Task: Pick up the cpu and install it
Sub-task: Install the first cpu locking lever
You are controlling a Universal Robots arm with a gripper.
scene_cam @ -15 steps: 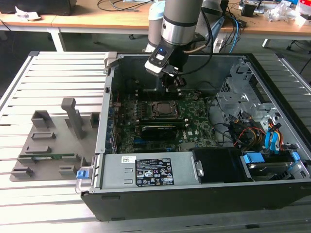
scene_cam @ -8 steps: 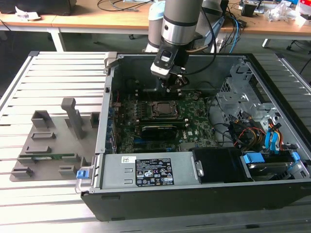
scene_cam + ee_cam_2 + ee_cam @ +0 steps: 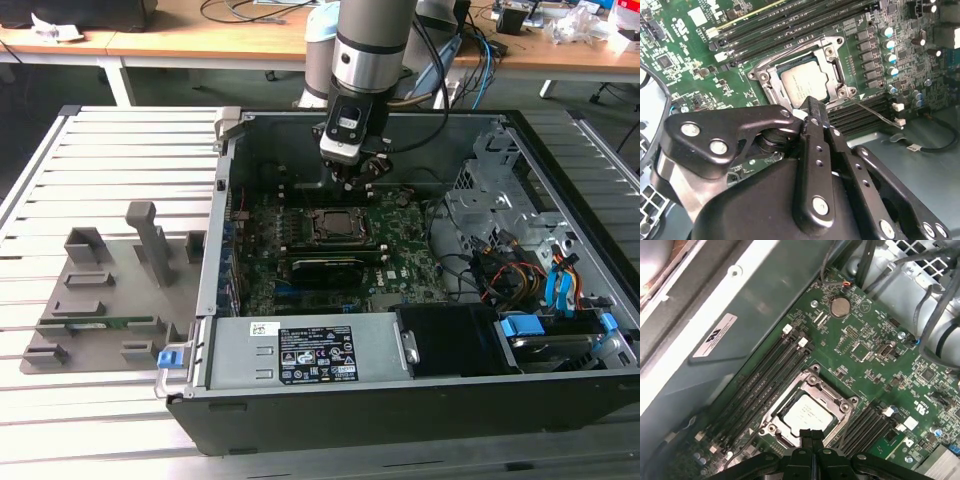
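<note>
In the exterior view, my end effector (image 3: 352, 175) hangs inside the open case (image 3: 560, 190), above the board (image 3: 400, 265), walls close around. In the second wrist view, my fingers (image 3: 812, 117) are pressed together, holding nothing; the silvery square cpu (image 3: 802, 85) sits in its socket (image 3: 832, 55) just beyond them. In the first wrist view, the cpu's (image 3: 807, 415) near edge is hidden behind my fingertips.

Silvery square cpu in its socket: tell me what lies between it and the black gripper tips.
In both wrist views, only open air separates the silvery cpu from the shut black gripper.
</note>
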